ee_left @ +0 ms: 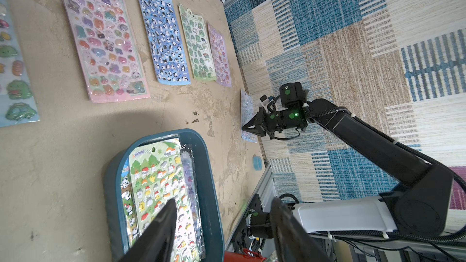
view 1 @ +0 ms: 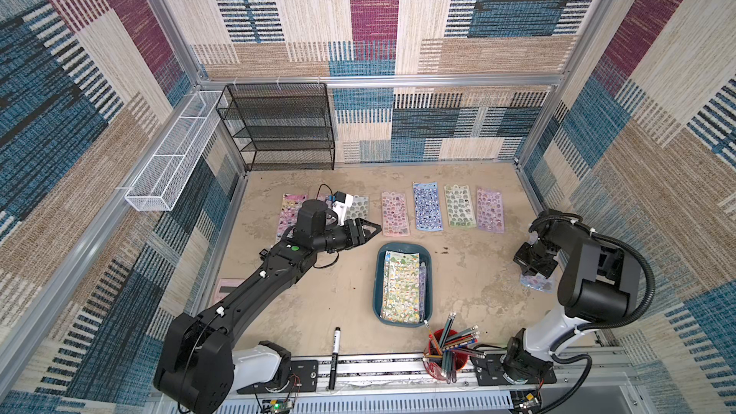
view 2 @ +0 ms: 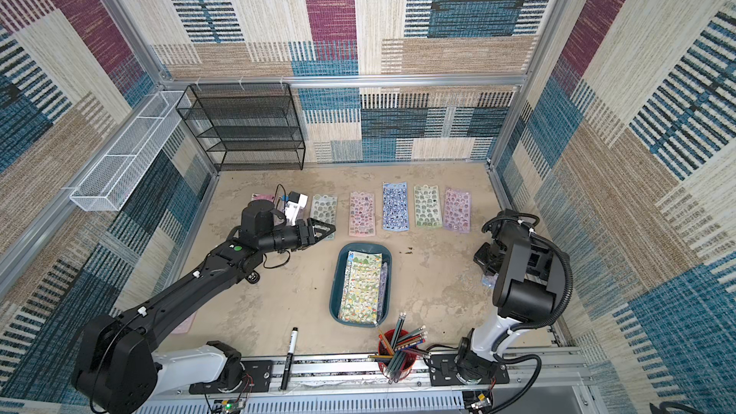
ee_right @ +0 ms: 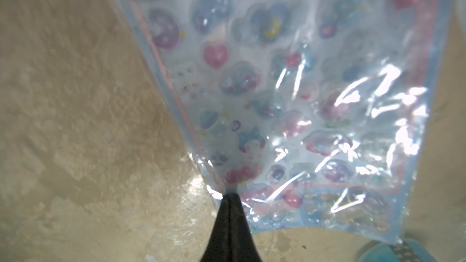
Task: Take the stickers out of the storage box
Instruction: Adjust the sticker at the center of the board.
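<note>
1. The right gripper [ee_right: 230, 197] had its jaws pressed fully together, pinching the corner edge of a pale blue sheet [ee_right: 290, 84] of the stickers. The crinkled wrapper ran out from between the tips.
2. That sheet sat low at the right edge of the table [view 1: 338, 292], well apart from the storage box [view 1: 377, 292]. Whether it rested fully flat could not be told.
3. The left gripper [view 1: 374, 229] hung about half open with nothing in it, just off the far left corner of the box.
4. The box stood in the near middle of the table. A green multicolour sheet [view 1: 402, 288] lay on top inside it, with the edges of at least two more showing beside it.
5. Beyond the box, a far row lay side by side: a pink sheet [view 1: 395, 213], a dark blue sheet [view 1: 428, 207], a pale green sheet [view 1: 460, 207] and a lilac sheet [view 1: 490, 209]. More sheets lay further left, partly hidden by the left arm [view 1: 259, 284].
6. The step in hand looked like setting one sheet down on the right. The task seemed well along but not finished.
7. Next, the right jaws would need to part and lift clear without dragging the glossy wrapper. The left gripper would then have to drop into the box and catch the thin edge of the top sheet, which lay flat and looked slippery.
</note>
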Robot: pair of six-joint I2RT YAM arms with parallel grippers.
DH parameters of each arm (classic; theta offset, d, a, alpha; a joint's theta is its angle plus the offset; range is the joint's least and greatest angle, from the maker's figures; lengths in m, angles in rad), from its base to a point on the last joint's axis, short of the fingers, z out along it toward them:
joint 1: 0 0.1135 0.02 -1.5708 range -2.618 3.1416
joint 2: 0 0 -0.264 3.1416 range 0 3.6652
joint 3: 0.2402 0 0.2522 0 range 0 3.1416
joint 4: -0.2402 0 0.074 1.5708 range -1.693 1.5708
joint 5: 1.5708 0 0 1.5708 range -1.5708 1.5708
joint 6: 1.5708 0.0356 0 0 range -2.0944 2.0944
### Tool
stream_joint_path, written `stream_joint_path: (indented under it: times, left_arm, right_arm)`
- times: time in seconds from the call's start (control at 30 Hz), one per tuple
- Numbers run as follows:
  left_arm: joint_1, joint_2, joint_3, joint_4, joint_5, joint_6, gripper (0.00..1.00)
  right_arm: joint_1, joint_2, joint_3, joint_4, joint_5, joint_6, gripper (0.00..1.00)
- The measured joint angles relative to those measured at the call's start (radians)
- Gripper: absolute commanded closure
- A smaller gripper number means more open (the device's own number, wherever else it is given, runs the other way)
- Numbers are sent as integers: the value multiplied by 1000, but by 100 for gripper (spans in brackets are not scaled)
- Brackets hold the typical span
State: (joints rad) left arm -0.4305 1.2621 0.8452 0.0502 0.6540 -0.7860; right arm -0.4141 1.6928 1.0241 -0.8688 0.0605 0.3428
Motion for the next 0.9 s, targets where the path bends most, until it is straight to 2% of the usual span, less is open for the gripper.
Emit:
stream_joint_path:
  times: [0.17, 0.4, 0.6, 0.9]
  left_arm:
    - [0, 11, 2, 14, 3, -4, 40]
    - [0, 31, 29, 6, 7, -3, 40]
    - [0, 30, 70, -68, 0, 23, 40]
    - [0, 21, 107, -166, -50, 50, 41]
  right_arm:
    - [0, -26, 36, -37, 20, -15, 100]
    - [-5, -27, 199, -47, 102, -18, 100]
    - [-27, 52, 222, 22, 142, -10, 100]
    - [-32, 209, 260, 134, 125, -10, 100]
